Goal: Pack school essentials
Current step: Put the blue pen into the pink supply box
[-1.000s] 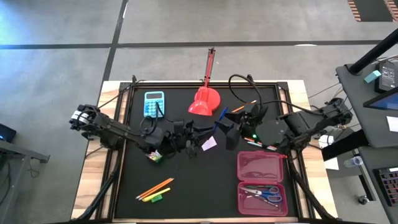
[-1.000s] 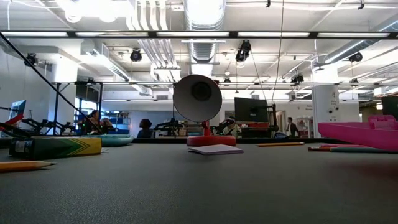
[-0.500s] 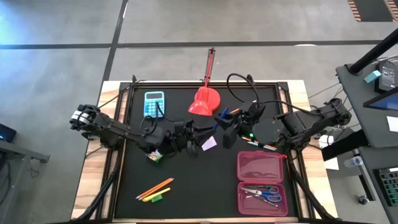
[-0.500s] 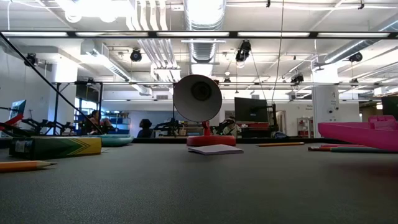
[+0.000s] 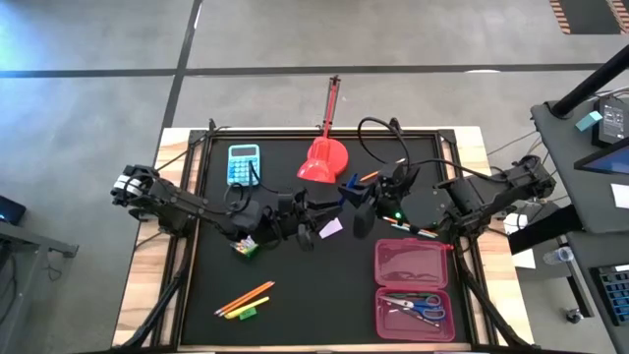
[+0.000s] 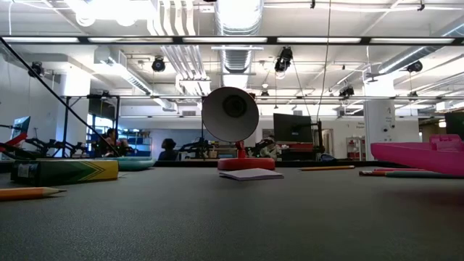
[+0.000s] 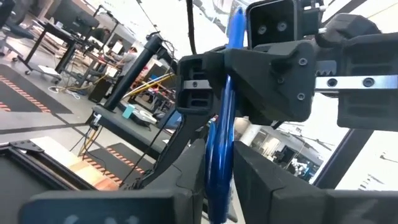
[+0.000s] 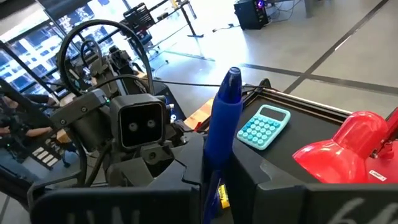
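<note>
A blue pen (image 5: pixel 347 189) hangs in the air above the middle of the black mat. My left gripper (image 5: pixel 329 204) and my right gripper (image 5: pixel 356 200) face each other there, and both are shut on the pen. In the left wrist view the pen (image 7: pixel 219 143) runs from my own fingers to the right gripper's. A pale pink note pad (image 5: pixel 331 226) lies flat just below them. The crayon box (image 5: pixel 245 246), pencils (image 5: pixel 244 297) and more pens (image 5: pixel 413 230) lie on the mat. Scissors (image 5: pixel 415 305) lie in the open pink case (image 5: pixel 413 264). My left gripper pinches one end of the blue pen (image 7: pixel 215 186) between its two fingers, coming level from the table's left. The pen sticks out forward past the fingertips, clear of the mat. My right gripper pinches the pen's barrel (image 8: pixel 214 158) between its two fingers, coming level from the table's right. The rounded end (image 8: pixel 231 78) points past the fingertips toward the left gripper.
A light-blue calculator (image 5: pixel 243 164) lies at the far left of the mat. A red desk lamp (image 5: pixel 324 157) stands at the far middle, close behind the grippers. An orange pencil (image 5: pixel 371 175) lies beside it. The near middle of the mat is bare.
My right gripper has edged toward the left gripper and closed its fingers on the blue pen, which my left gripper keeps holding in the same place above the mat.
</note>
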`<state>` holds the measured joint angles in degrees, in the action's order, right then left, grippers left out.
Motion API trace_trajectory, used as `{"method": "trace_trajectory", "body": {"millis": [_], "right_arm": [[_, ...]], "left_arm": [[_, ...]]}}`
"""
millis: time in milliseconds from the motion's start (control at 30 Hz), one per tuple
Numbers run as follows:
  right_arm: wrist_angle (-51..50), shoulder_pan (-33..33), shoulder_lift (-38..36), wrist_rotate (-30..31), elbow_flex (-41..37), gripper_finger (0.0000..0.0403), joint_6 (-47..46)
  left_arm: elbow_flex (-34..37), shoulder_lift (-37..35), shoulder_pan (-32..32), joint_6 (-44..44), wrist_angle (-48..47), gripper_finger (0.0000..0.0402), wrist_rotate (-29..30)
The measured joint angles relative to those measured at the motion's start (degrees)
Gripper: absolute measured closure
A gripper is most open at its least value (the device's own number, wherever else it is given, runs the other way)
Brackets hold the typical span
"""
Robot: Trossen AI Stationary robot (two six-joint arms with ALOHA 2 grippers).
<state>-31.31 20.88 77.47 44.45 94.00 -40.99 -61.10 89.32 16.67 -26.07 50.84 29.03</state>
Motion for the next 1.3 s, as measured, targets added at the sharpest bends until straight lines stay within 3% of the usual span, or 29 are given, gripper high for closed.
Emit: {"method": "trace_trajectory", "body": {"millis": [200,333,533,667,767,1000,1300], "right_arm": [[-2.84,-0.05,-0.87,-0.91,-0.09,0.0380,1.50],[-12.96,-0.09,-2.88,-2.86,0.87,0.0381,-4.29],[-37.23,3.20,-4.31,-15.73,1.75,0.0381,-21.27],[-45.85,9.95,-3.04,-26.82,-0.85,0.0381,-31.54],[-47.94,16.97,-1.52,-33.40,-3.14,0.0381,-39.58],[-46.95,28.36,4.86,-36.67,-7.59,0.0381,-49.74],[-41.20,29.97,15.15,-45.77,-10.91,0.0381,-43.85]], "left_arm": [[-0.03,-0.20,-0.11,-0.38,-2.11,0.0276,-0.29],[-0.04,-0.20,-0.20,-0.38,-5.88,0.0230,-1.67],[-0.04,-0.17,-0.17,-4.75,-13.62,0.0209,-4.05],[0.14,-0.17,-0.17,-11.05,-19.14,0.0208,-4.67],[0.44,-0.15,-0.20,-14.87,-21.23,0.0208,-5.48],[0.55,-0.13,-0.07,-17.09,-21.85,0.0208,-6.96],[0.57,-0.13,-0.09,-21.65,-21.80,0.0208,-6.95]]}}
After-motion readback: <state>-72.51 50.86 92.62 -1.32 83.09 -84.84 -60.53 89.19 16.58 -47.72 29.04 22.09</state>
